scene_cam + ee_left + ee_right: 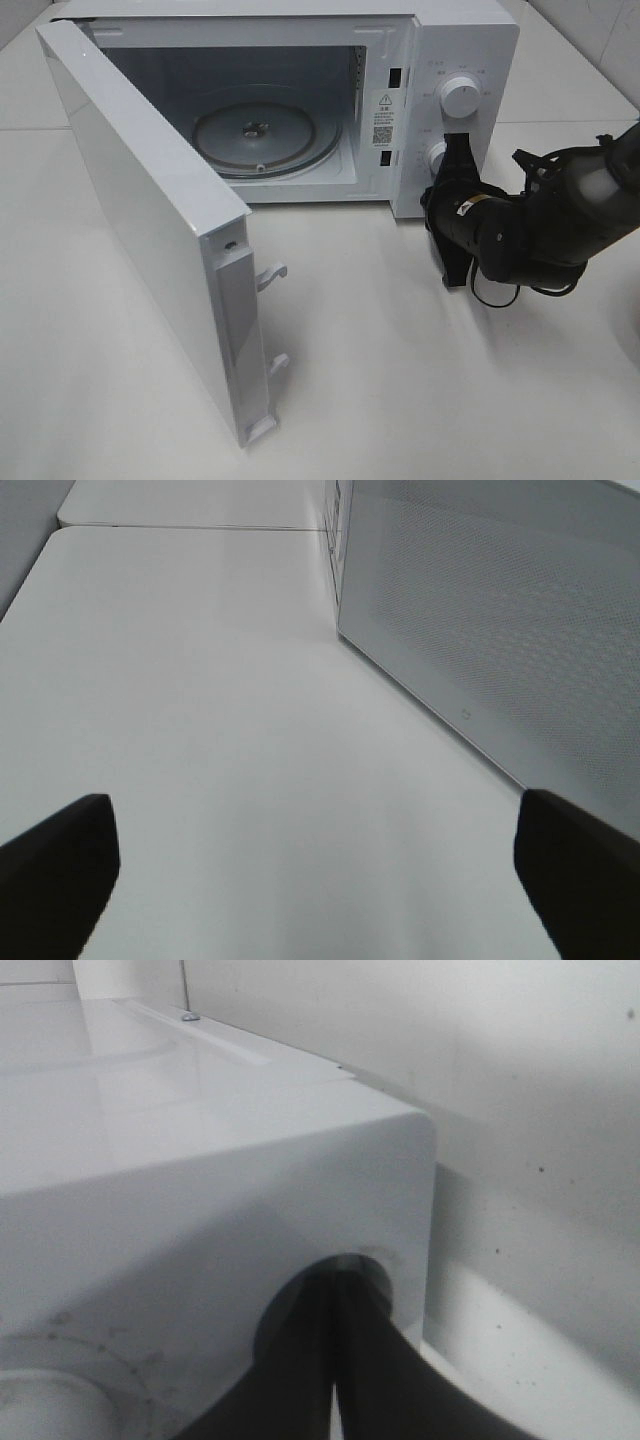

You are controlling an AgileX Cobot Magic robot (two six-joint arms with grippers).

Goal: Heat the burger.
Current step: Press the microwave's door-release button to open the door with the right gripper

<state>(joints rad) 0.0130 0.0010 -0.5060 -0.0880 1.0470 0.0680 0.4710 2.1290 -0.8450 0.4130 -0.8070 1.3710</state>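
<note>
Near, the left gripper (315, 880) spreads wide and empty beside the open door (150, 230) at 8 o'clock. At 3 o'clock the right gripper (451, 143), pinched shut, touches the lower knob (435, 156). The burger is nowhere visible, so turning the knob now may only run a bare turntable (265, 135).

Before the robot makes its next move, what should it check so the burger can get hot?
1. Microwave door open: ok, swung wide.
2. Glass turntable free: ok, nothing on it.
3. Burger inside: not ok, none in there.
4. Where the burger is: cannot tell, no view shows it.
5. Left jaws ready to grab: ok, wide open and empty, beside the door's outer face.
6. Right jaws free for work: not ok, shut, tips at the lower knob.
</note>
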